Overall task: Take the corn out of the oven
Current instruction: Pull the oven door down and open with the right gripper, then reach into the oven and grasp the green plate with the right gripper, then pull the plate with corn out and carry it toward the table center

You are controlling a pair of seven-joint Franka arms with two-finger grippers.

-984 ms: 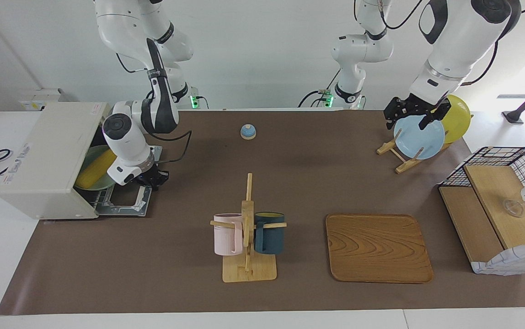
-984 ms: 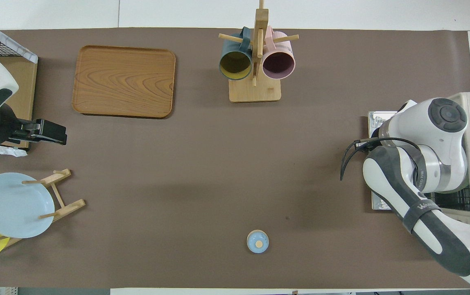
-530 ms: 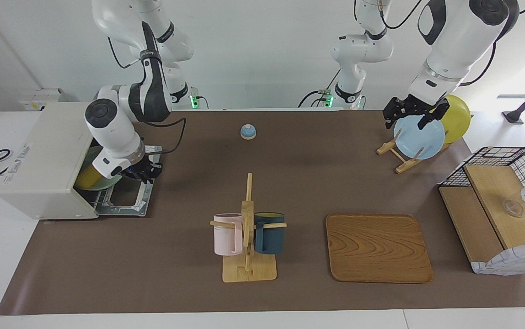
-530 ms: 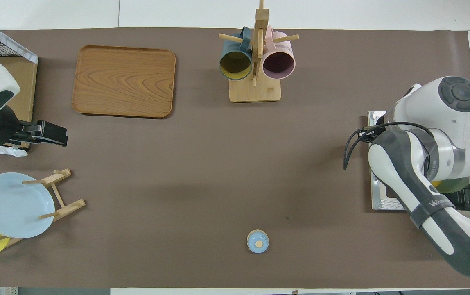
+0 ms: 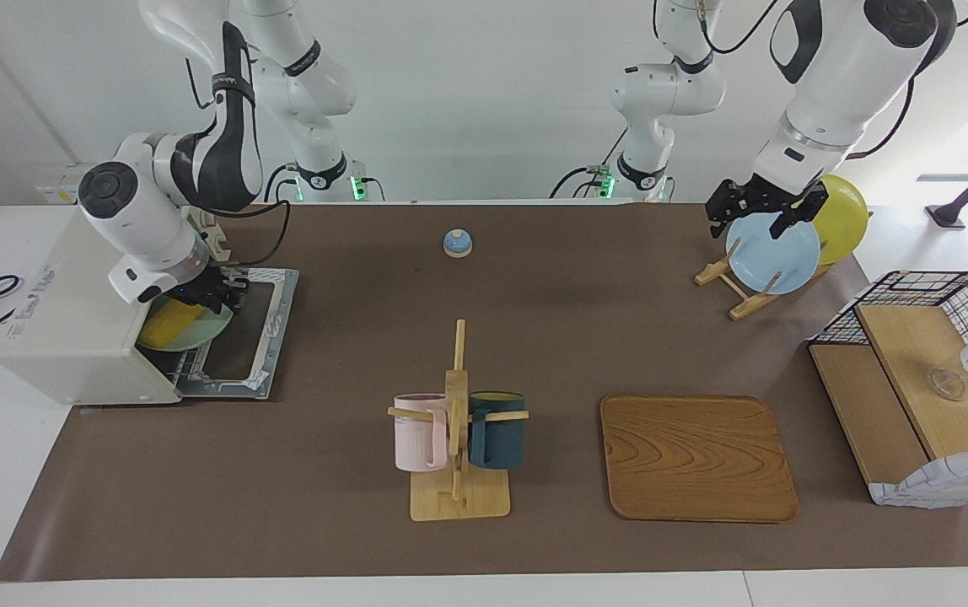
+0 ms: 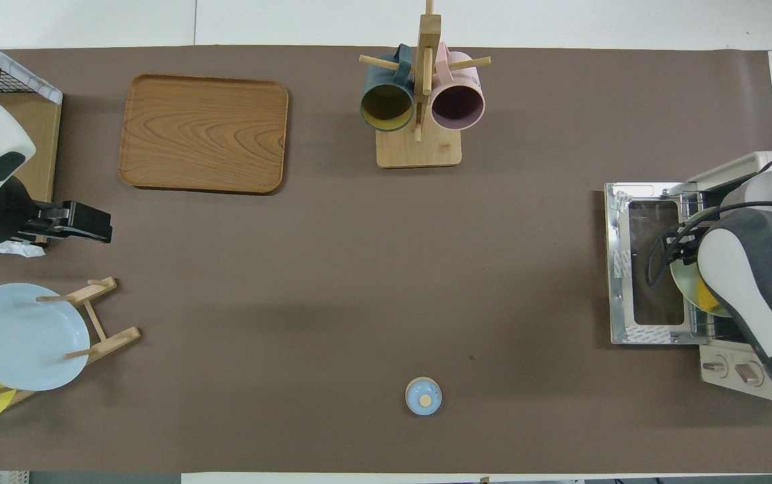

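The cream-white oven point(image 5: 71, 303) stands at the right arm's end of the table, its glass door point(image 5: 244, 337) dropped flat open. Inside the mouth, the yellow corn point(image 5: 165, 325) lies on a green plate point(image 5: 197, 334) on the wire rack. From overhead only a sliver of the corn point(image 6: 706, 304) and the plate's rim point(image 6: 683, 282) show under the arm. My right gripper point(image 5: 212, 292) hangs at the oven mouth just over the plate and corn. My left gripper point(image 5: 758, 211) waits open over the table beside the blue plate point(image 5: 775, 253).
A mug tree point(image 5: 456, 421) with a pink and a dark blue mug stands mid-table, a wooden tray point(image 5: 697, 457) beside it. A small blue bell point(image 5: 457, 243) sits nearer the robots. A wire basket shelf point(image 5: 922, 379) fills the left arm's end.
The right arm has swung from over the open door toward the oven, so its gripper now sits at the oven mouth above the corn. The door's glass is uncovered. The left arm stayed put.
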